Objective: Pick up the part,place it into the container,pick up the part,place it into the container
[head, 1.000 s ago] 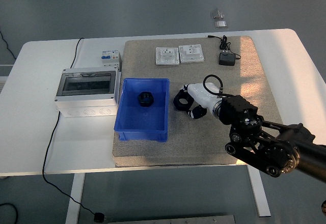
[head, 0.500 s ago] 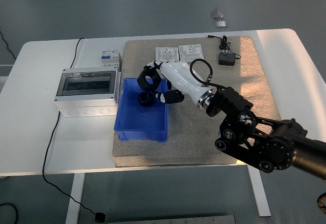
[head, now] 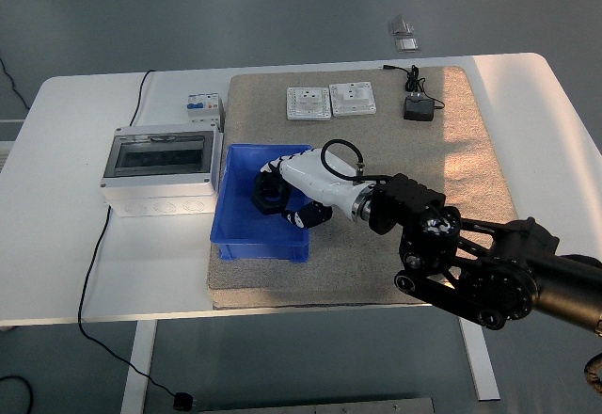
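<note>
The blue container stands at the left edge of the tan mat. My right hand, white with black fingertips, reaches down into it from the right. Its fingers curl around a black ring-shaped part held low inside the container. Another black part lay in this spot earlier, and I cannot separate the two dark shapes now. The black right forearm stretches across the mat's lower right. The left arm does not show.
A grey electrical box with a clear lid stands left of the container, a small circuit breaker behind it. Two white sockets and a black adapter lie at the mat's far edge.
My right hand lifted the black ring part off the mat, carried it left over the container, and has now lowered it inside.
</note>
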Controlling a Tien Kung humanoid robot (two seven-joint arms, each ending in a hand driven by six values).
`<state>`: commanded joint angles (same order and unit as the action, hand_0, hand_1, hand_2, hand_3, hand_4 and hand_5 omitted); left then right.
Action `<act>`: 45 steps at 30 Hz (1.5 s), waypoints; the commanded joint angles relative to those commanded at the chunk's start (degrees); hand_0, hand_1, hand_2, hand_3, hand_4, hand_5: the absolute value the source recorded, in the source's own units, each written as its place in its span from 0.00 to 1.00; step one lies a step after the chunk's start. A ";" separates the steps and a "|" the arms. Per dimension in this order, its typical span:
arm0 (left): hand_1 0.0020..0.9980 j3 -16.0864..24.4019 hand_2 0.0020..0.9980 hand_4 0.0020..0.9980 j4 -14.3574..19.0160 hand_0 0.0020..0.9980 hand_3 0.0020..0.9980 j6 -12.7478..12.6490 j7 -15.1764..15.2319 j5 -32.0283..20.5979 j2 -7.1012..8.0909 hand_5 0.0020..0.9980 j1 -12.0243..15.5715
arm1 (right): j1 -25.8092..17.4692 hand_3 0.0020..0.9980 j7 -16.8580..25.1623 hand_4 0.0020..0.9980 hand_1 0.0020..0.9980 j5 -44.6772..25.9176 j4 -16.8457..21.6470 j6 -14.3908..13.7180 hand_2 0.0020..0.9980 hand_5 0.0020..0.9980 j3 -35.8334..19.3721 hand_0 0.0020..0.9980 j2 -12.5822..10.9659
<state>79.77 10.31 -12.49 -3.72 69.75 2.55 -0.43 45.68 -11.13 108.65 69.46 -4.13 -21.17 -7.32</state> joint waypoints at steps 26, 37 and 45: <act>0.68 -1.12 0.60 0.83 0.00 0.71 0.73 0.04 0.32 -1.05 -0.43 1.00 0.36 | -11.96 0.88 14.74 0.74 0.92 -20.01 1.70 -16.97 0.89 0.45 -13.62 1.00 -5.03; 0.68 -2.27 0.61 0.83 0.00 0.71 0.73 -0.01 0.45 -2.46 -0.81 1.00 0.81 | -27.66 0.75 29.80 0.78 0.63 -41.80 4.94 -16.86 0.72 0.38 -31.01 0.74 -8.71; 0.68 -2.63 0.62 0.83 0.00 0.71 0.73 0.13 0.16 -2.23 -0.83 1.00 0.98 | -36.40 0.67 34.43 0.85 0.51 -54.37 5.27 -15.62 0.65 0.38 -42.05 0.69 -7.90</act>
<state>77.15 10.31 -12.36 -3.56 67.53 1.72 0.55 9.28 23.31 54.28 74.73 -19.76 -63.23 -15.22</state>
